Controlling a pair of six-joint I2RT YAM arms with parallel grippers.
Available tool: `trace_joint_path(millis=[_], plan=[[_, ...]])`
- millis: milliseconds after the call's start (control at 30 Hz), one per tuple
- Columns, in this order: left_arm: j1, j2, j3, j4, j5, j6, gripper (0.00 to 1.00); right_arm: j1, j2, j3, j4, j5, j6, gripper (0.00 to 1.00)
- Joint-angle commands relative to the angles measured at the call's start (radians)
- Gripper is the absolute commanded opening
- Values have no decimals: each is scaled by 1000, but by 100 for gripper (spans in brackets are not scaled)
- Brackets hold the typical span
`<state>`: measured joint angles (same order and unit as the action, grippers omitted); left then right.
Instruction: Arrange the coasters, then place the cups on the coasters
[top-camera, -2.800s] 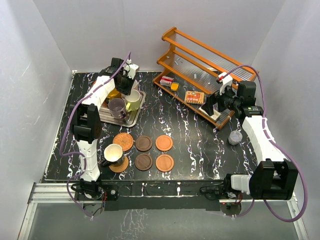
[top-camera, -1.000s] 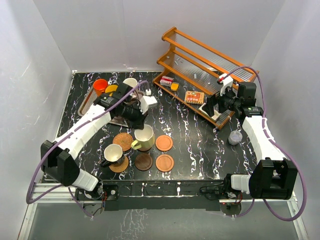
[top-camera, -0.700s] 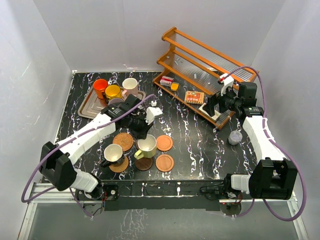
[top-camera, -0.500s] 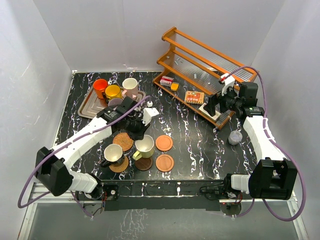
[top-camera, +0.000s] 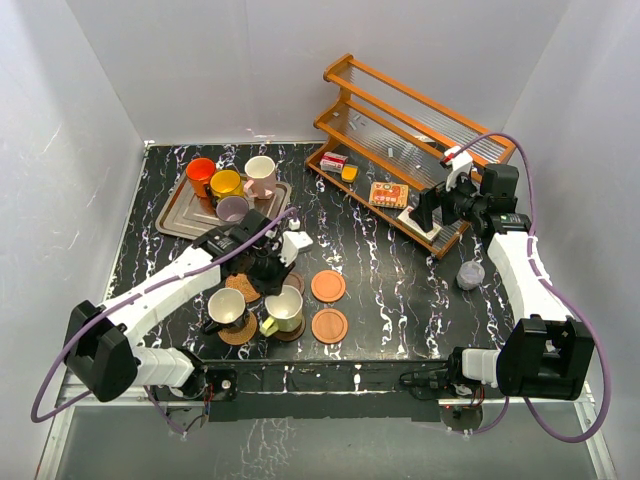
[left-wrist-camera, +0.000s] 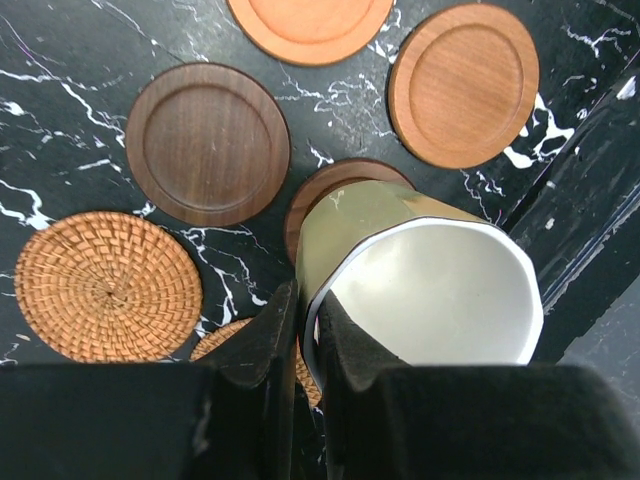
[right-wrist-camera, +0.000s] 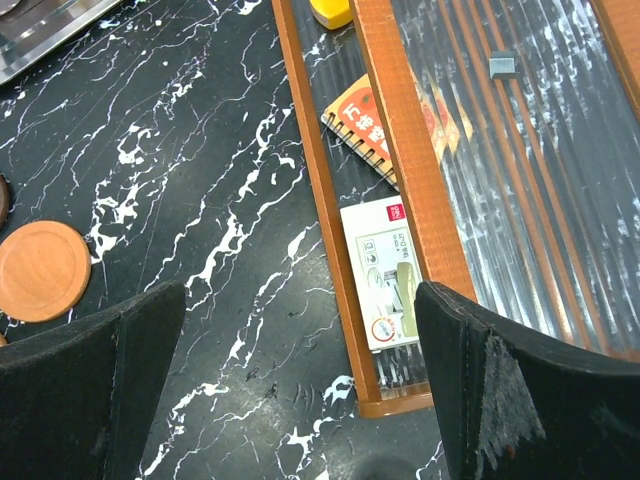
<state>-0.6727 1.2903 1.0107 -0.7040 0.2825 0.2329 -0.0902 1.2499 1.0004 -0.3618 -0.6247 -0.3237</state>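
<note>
**Top view.** My left arm (top-camera: 185, 272) reaches over the black marbled table (top-camera: 400, 290) to the coasters grouped at 7 o'clock. The left jaws pinch the rim of the pale yellow-green mug (top-camera: 284, 309), which is over a dark brown coaster in the near row. At the mug's 9 o'clock, the black mug (top-camera: 227, 305) stands on a woven coaster (top-camera: 240, 333). At 10 o'clock, a metal tray (top-camera: 172, 222) holds the orange mug (top-camera: 201, 172), yellow mug (top-camera: 225, 184), cream-pink mug (top-camera: 261, 172) and lilac mug (top-camera: 233, 209). The right jaws hover by the wooden rack (top-camera: 400, 125) at 2 o'clock.

**Left wrist view.** One of the black fingers (left-wrist-camera: 265, 335) is outside the mug's wall and the other inside, pressed onto it. The dark brown coaster (left-wrist-camera: 335, 185) shows under the mug, but I cannot tell whether they touch. A second dark brown coaster (left-wrist-camera: 208, 143) lies bare at 10 o'clock.

**Right wrist view.** The right jaws are spread wide around nothing, above the table beside the rack's lower shelf, where a white box (right-wrist-camera: 385, 275) lies.
</note>
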Motion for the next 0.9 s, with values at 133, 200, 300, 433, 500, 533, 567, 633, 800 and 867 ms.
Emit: trace_joint_path(millis=[133,200,300,433,500,533,567,633,800,867], plan=[[-11,-49,-22,23,47,-31,0,-16,-16,1,63,-10,-11,98],[-11,-53,-29,23,49,-28,0,-17,-14,0,64,-11,-11,98],[-11,-54,-41,27,51,-22,0,-17,-12,0,65,-13,-11,98],[-13,-51,-60,33,53,-13,0,-17,-11,-1,64,-15,-11,98],[-13,-50,-65,36,53,-9,0,-17,-11,-1,65,-15,-11,98],[-13,-51,-67,35,55,-6,0,-17,-11,-1,65,-15,-11,98],[-14,-51,-69,35,57,-1,0,-17,-12,-2,65,-15,-11,98],[-14,-50,-74,33,62,8,0,-17,-12,-1,65,-15,-11,98],[-17,-51,-70,25,70,24,2,-17,-10,-2,66,-15,-12,98],[-18,-52,-69,23,73,26,8,-17,-9,-2,67,-15,-12,98]])
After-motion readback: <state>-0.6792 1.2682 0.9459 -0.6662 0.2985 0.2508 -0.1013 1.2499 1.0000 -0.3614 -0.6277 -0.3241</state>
